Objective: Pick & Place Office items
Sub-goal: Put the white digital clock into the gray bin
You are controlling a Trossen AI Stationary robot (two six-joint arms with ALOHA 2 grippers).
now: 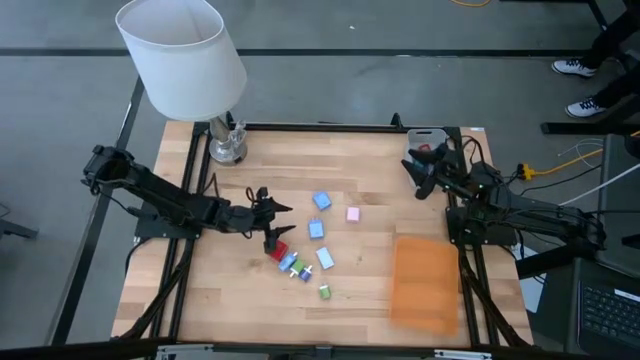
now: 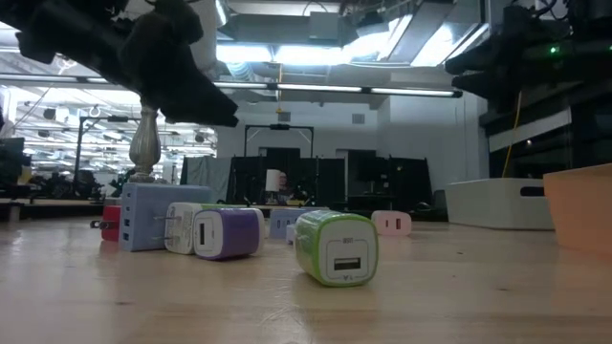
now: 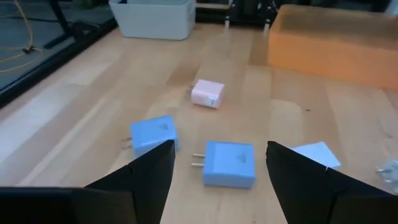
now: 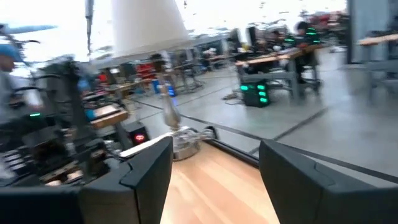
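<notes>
The office items are small charger blocks scattered mid-table: three blue ones (image 1: pixel 321 201) (image 1: pixel 316 229), a pink one (image 1: pixel 353 214), a red one (image 1: pixel 279 251), a pale blue one (image 1: pixel 325 259), a purple one and two green ones (image 1: pixel 325 291), all lying on the wood. My left gripper (image 1: pixel 274 218) hovers open just left of them. In its wrist view the fingers (image 3: pixel 217 177) stand either side of a blue block (image 3: pixel 230 163), apart from it. My right gripper (image 1: pixel 420 178) is open in the air at the far right, next to the grey tray (image 1: pixel 425 139).
An orange bin (image 1: pixel 425 283) stands at the near right. A lamp with a white shade (image 1: pixel 182 55) stands at the far left corner. The low view shows a green block (image 2: pixel 335 247) and a purple-and-white one (image 2: pixel 225 232) nearest. Bare wood lies between the blocks and the bin.
</notes>
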